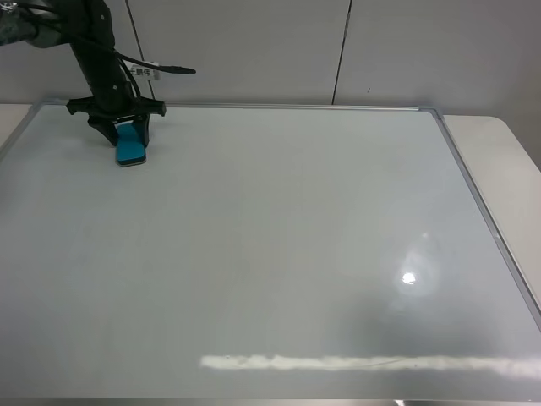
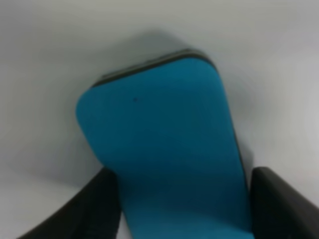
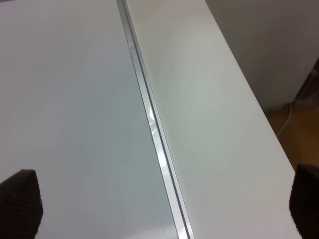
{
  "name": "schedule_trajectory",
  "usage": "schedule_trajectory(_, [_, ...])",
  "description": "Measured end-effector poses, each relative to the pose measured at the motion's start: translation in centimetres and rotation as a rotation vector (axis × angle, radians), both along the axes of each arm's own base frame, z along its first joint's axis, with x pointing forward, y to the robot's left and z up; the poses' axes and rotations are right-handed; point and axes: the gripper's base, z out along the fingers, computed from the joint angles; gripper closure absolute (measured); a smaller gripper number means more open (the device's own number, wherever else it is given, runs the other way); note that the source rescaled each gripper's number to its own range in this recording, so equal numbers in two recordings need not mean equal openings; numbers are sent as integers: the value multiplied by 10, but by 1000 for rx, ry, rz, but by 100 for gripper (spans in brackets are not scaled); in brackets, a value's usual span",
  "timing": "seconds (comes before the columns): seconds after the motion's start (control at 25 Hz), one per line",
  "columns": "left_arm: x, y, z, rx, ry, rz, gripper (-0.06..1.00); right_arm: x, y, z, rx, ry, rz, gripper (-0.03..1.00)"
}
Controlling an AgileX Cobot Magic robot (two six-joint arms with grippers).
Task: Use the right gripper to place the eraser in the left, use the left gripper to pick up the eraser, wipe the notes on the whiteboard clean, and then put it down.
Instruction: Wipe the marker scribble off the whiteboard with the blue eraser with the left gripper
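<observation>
A blue eraser [image 1: 131, 150] is held tilted at the whiteboard [image 1: 279, 254] near its far left corner. My left gripper [image 1: 127, 139] points down over it with a black finger on each side, shut on the eraser. In the left wrist view the eraser's blue face [image 2: 164, 149] fills the picture, with the fingers [image 2: 99, 204] against its two edges. The board shows no written notes, only glare. My right gripper [image 3: 164, 194] is open and empty, with its fingertips [image 3: 20, 199] far apart above the board's right rim [image 3: 154, 129]. It is out of the exterior high view.
The whiteboard's metal frame [image 1: 473, 194] runs along the right side, with the white table [image 1: 507, 161] beyond it. In the right wrist view the table edge [image 3: 249, 99] drops to a wood floor with a cable [image 3: 286, 119]. A grey wall [image 1: 338, 42] stands behind.
</observation>
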Motion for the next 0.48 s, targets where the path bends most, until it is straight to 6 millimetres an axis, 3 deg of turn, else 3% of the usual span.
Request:
schedule_trajectory(0.08, [-1, 17, 1, 9, 8, 31, 94, 0, 0, 0, 0, 0, 0, -3])
schedule_trajectory(0.2, [-1, 27, 3, 12, 9, 48, 94, 0, 0, 0, 0, 0, 0, -3])
schedule_trajectory(0.48, [-2, 19, 4, 37, 9, 21, 94, 0, 0, 0, 0, 0, 0, -3])
